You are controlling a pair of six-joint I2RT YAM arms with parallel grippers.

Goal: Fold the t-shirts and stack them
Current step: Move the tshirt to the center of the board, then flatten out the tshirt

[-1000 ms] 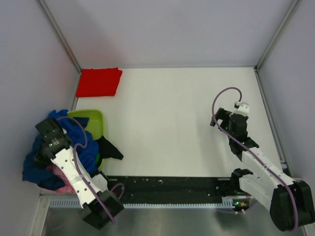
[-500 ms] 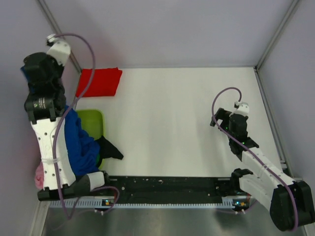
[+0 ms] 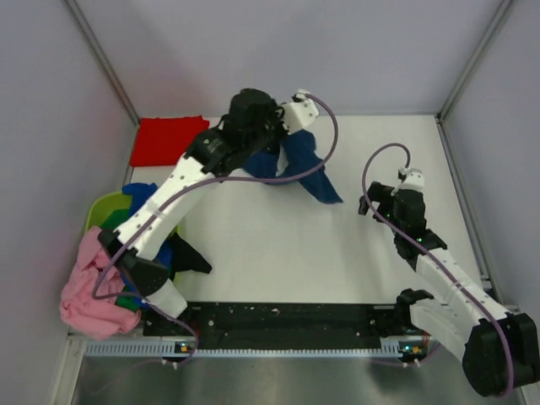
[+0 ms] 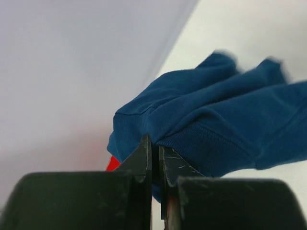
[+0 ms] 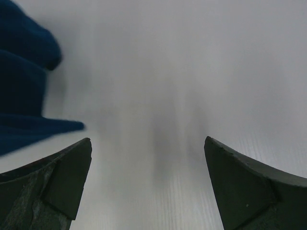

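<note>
So the royal blue tee (image 3: pixel 302 167) is up off the surface at the far middle, pinched by an edge in the closed left gripper (image 4: pixel 156 143) and dangling in loose, twisted folds with one tail trailing off to the right. The plain red tee (image 3: pixel 167 139) is already folded into a neat flat rectangle in the far-left corner, well apart from the blue one. Down at the near left it's a messy heap: a crumpled pink tee (image 3: pixel 91 291) slumped on the near side and a dark navy tee (image 3: pixel 192 256) poking out flat on the right of the pile.
</note>
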